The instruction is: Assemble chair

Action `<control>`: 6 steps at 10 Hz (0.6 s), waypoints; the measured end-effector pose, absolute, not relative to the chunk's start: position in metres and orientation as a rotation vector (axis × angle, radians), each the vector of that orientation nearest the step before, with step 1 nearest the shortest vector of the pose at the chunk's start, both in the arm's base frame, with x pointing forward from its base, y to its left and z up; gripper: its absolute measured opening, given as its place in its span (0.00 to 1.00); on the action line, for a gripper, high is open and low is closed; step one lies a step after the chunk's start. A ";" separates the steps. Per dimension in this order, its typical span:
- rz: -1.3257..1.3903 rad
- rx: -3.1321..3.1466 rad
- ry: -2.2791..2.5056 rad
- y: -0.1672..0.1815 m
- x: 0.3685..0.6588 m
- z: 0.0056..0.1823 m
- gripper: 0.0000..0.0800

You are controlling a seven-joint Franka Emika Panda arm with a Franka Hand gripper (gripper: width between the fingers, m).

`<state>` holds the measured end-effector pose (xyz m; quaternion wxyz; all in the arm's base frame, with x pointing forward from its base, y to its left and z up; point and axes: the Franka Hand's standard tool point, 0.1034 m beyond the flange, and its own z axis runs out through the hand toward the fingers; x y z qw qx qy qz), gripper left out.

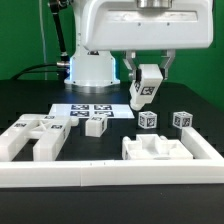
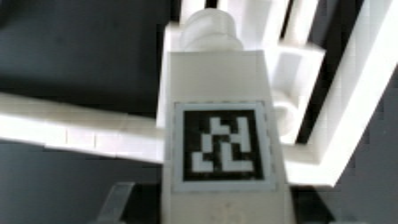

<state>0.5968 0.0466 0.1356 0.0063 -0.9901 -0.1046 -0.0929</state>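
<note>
Black table (image 1: 100, 148), white chair piece (image 1: 146, 92) aloft within the tool (image 1: 149, 80)

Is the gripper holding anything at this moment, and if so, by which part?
Yes: the gripper holds a white chair piece in the air, clamped at its upper end; the rest hangs free below.

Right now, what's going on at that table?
The gripper is shut on a long white leg, held in the air above the table. Three small cubes, a slotted panel and another large part lie apart on the table, behind the white rail.
</note>
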 end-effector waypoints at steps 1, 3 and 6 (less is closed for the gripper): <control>-0.348 -3.096 -0.330 0.045 0.595 0.132 0.36; -0.596 -3.054 -0.291 0.058 0.602 0.137 0.36; -0.914 -2.984 -0.322 0.067 0.610 0.148 0.36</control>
